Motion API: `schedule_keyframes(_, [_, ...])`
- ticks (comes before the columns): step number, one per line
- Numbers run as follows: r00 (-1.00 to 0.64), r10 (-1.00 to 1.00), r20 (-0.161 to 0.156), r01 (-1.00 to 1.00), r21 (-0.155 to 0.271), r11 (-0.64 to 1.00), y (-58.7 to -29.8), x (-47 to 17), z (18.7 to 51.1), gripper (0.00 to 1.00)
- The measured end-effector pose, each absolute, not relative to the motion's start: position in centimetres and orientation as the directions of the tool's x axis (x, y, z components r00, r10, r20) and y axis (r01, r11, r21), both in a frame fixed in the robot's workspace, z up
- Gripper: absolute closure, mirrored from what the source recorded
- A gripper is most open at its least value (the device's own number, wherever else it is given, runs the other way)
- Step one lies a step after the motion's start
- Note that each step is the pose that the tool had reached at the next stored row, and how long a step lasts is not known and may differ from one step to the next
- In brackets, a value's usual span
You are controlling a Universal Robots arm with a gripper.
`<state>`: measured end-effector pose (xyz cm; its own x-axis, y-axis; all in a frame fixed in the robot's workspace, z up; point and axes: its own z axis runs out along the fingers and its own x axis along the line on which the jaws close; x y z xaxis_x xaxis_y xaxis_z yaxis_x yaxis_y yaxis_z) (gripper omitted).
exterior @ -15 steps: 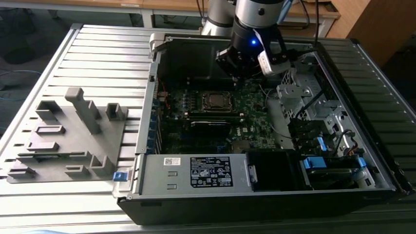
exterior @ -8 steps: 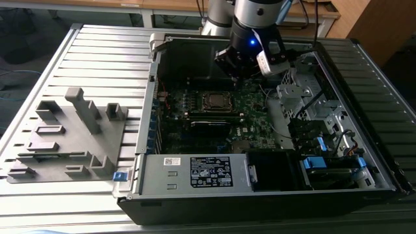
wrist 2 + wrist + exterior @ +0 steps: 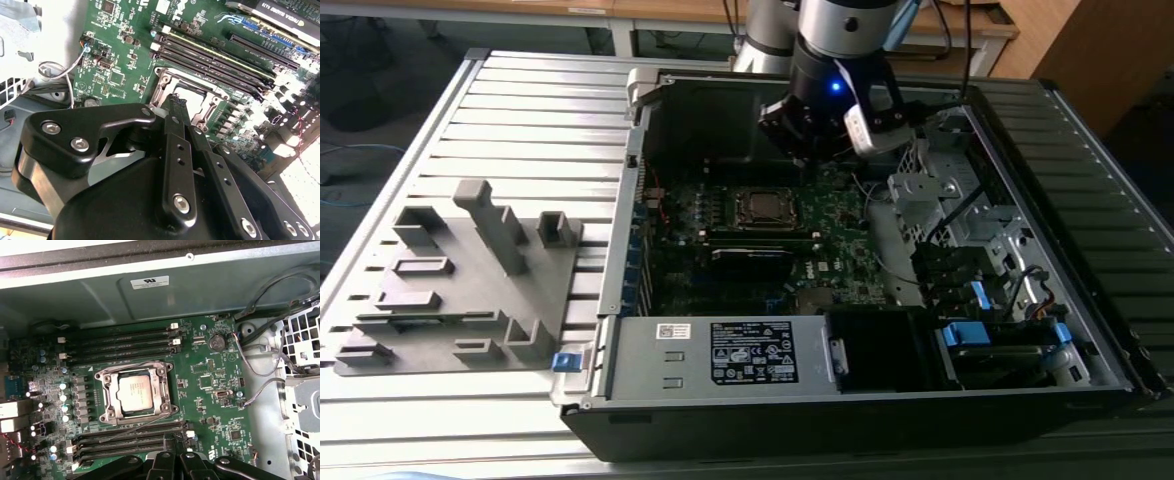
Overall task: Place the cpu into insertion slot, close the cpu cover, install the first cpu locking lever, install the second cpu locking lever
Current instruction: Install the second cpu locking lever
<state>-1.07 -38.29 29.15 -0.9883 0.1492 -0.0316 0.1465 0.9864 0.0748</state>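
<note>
Pincer (image 3: 175, 456) hangs near the cpu (image 3: 136, 394), not touching it.

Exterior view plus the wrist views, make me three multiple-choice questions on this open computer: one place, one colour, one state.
1. Where is the grey fixture tray? A on the exterior view's left of the computer case; B inside the case; C on top of the case.
2. What colour is the motherboard? A red; B white; C green.
3. How is the cpu? A lying on the tray; B seated flat in the insertion slot; C standing on edge.
Answers: 1 A, it lies beside the case. 2 C, green in both wrist views. 3 B, the cpu cover frames it.
</note>
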Motion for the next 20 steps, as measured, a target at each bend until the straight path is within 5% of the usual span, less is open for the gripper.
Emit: schedule_keyframes(20, [-0.988,0.149,-0.032,0.146,0.075,0.986,-38.29,-1.63,29.09,0.89])
